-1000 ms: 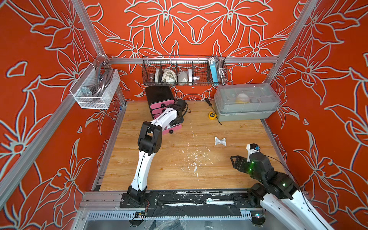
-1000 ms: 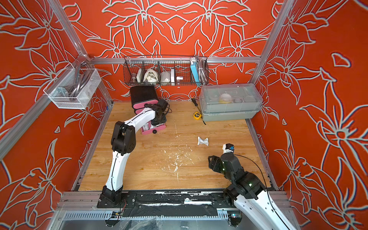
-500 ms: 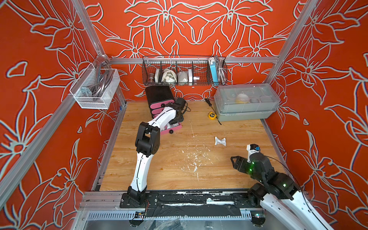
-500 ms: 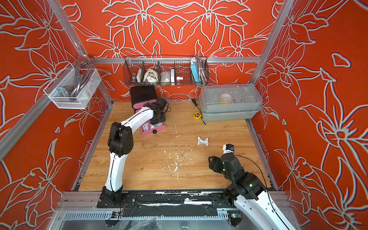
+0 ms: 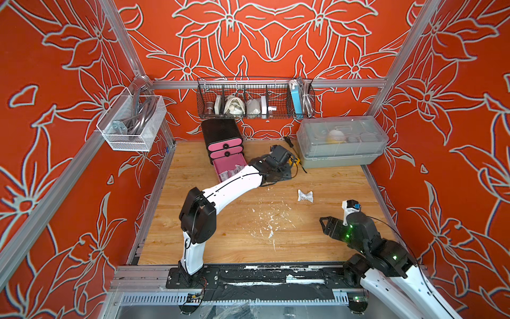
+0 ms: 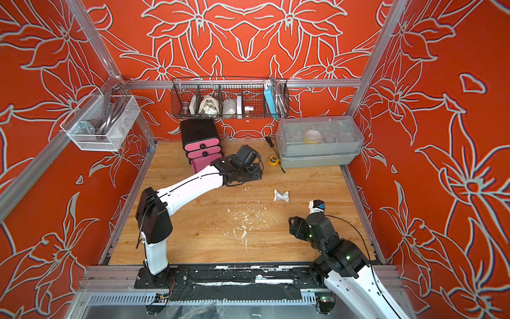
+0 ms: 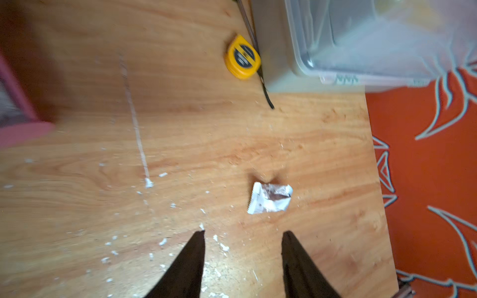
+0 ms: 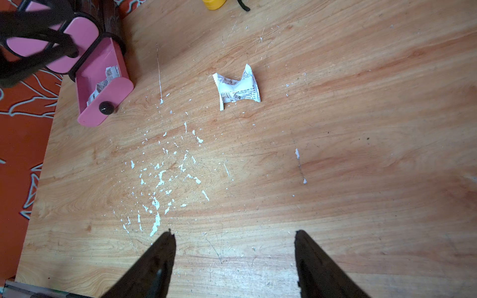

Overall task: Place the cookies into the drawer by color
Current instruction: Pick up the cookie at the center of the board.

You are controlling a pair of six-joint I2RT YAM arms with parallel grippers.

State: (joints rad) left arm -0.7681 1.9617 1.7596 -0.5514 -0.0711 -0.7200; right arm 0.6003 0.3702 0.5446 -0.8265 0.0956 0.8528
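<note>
On the bench (image 5: 234,237), the drawer chest (image 5: 220,132) stands at eleven o'clock with cookies (image 5: 230,173) in its pulled-out bottom drawer (image 5: 226,163), the lidded box (image 5: 342,140) at one o'clock with the tape measure (image 6: 273,160) just beside it, and a lone cookie (image 5: 305,196) toward three o'clock.

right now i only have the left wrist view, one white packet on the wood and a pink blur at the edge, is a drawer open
Observer: Yes. The bottom drawer is pulled out, while the two drawers above are shut.
Operator: anything in it
Observer: White packets lie inside it, the same kind as the loose packet you see.
Operator: where's the right tool
Observer: The right tool hangs open and empty over the near right part of the table, with the loose packet ahead of it.
</note>
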